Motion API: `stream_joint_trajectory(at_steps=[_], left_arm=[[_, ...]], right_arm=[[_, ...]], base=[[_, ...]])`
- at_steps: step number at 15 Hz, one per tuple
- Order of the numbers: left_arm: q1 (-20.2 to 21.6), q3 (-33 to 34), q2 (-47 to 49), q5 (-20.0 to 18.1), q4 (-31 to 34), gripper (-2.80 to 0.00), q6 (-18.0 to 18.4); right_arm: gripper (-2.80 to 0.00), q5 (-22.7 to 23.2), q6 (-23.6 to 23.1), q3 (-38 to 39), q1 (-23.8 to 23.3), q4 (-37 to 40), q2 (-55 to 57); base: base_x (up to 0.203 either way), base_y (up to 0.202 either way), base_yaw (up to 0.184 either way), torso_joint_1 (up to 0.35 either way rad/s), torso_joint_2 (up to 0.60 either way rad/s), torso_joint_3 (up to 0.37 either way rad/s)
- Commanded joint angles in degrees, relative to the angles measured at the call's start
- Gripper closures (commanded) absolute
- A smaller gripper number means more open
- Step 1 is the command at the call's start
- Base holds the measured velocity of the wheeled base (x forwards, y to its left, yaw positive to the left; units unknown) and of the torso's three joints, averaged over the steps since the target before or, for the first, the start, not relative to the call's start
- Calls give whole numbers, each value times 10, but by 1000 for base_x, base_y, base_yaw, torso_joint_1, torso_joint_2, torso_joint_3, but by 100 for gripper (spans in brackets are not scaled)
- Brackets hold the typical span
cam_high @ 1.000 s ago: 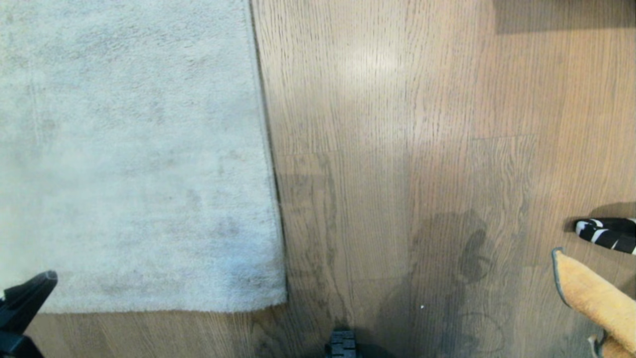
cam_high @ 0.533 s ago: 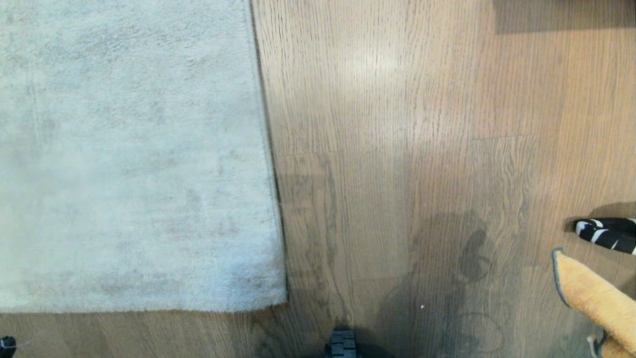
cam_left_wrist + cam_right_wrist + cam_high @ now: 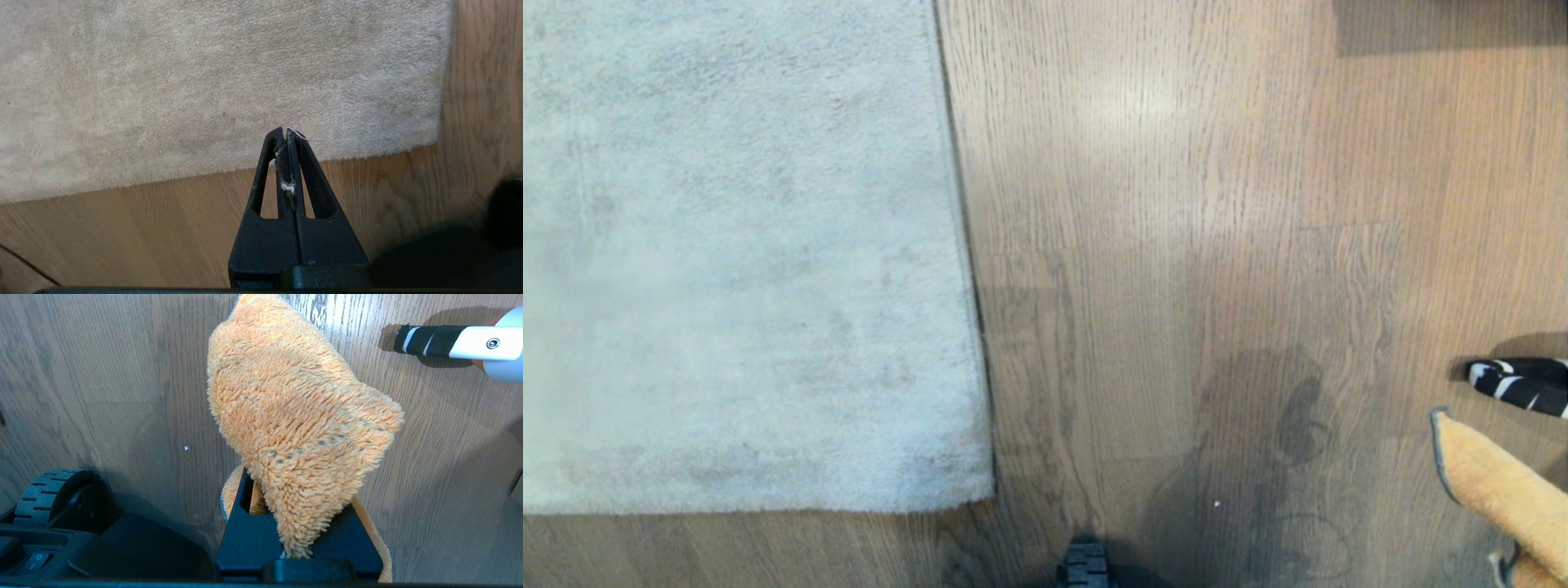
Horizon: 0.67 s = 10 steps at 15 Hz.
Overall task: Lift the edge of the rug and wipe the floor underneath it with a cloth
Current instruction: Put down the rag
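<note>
Orange cloth [image 3: 298, 428] clamped in right jaws, left jaws closed, empty; striped handle [image 3: 1519, 384] nearby.

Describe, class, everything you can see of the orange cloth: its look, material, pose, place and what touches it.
The cloth is a fuzzy orange-tan microfibre piece with a dark grey stitched border. The right gripper is shut on its lower end, so it drapes over the fingers in a loose fold above the floor. In the head view it shows at the lower right edge, beside a black-and-white striped handle.
</note>
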Motion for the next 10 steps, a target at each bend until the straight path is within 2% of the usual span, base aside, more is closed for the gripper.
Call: stream_joint_trajectory(at_steps=[1,10], left_arm=[[0,-4,-9,0,3,0,0],[0,11,-9,-5,-28,0,2]], right_arm=[[0,0,0,0,0,0,1],[0,0,-1,0,0,0,1]], base=[[0,0,0,0,0,0],[0,0,0,0,0,0]])
